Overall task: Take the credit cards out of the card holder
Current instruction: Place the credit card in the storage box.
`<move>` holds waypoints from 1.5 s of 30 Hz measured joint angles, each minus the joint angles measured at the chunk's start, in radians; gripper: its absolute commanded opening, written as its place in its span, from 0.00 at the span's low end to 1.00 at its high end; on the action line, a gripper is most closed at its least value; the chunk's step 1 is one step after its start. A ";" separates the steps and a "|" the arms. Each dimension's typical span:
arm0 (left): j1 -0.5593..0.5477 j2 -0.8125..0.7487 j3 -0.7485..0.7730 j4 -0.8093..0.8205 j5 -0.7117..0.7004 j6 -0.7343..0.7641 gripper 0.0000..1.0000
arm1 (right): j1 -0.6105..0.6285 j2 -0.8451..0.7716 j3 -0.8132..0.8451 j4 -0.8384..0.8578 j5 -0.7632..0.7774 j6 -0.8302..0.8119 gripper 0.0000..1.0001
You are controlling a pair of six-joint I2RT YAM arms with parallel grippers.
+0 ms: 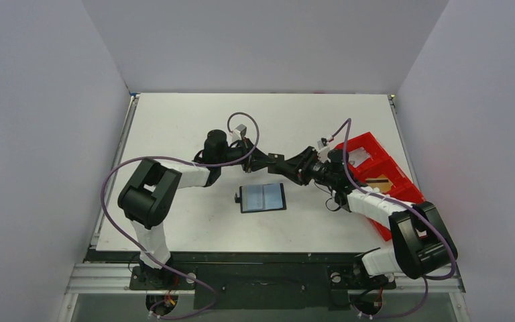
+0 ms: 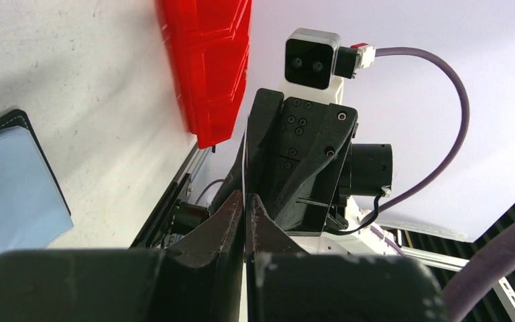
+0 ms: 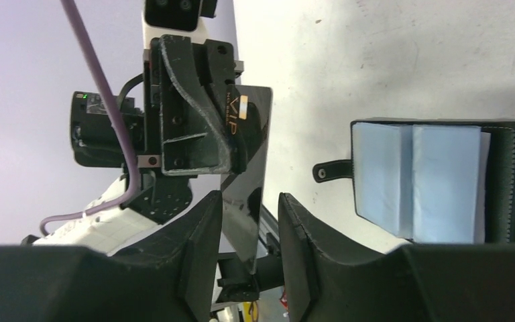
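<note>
Bench (image 1: 174,121), white, one, walled on three sides by pale grey panels (image 1: 241,40). Arms, two: left arm (image 1: 151,191) and right arm (image 1: 409,235), meeting above the bench's middle. Tray (image 1: 375,146), red, compartmented, one, along the right edge. Card holder (image 1: 263,197), one, lying open and flat, blue-grey face up, between the bench's middle and near edge. Card (image 3: 251,134), dark, glossy, one: left jaws closed tight on it; right jaws part-open astride its free end, not clamped.
</note>
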 measured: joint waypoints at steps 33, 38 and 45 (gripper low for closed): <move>0.047 -0.132 0.165 -0.768 -0.108 0.493 0.51 | 0.014 -0.140 0.107 -0.401 0.150 -0.200 0.00; 0.060 -0.168 0.190 -0.977 -0.175 0.636 0.55 | 0.014 -0.178 0.141 -0.563 0.256 -0.245 0.00; 0.063 -0.188 0.201 -1.132 -0.206 0.756 0.58 | -0.001 -0.305 0.156 -0.769 0.422 -0.270 0.00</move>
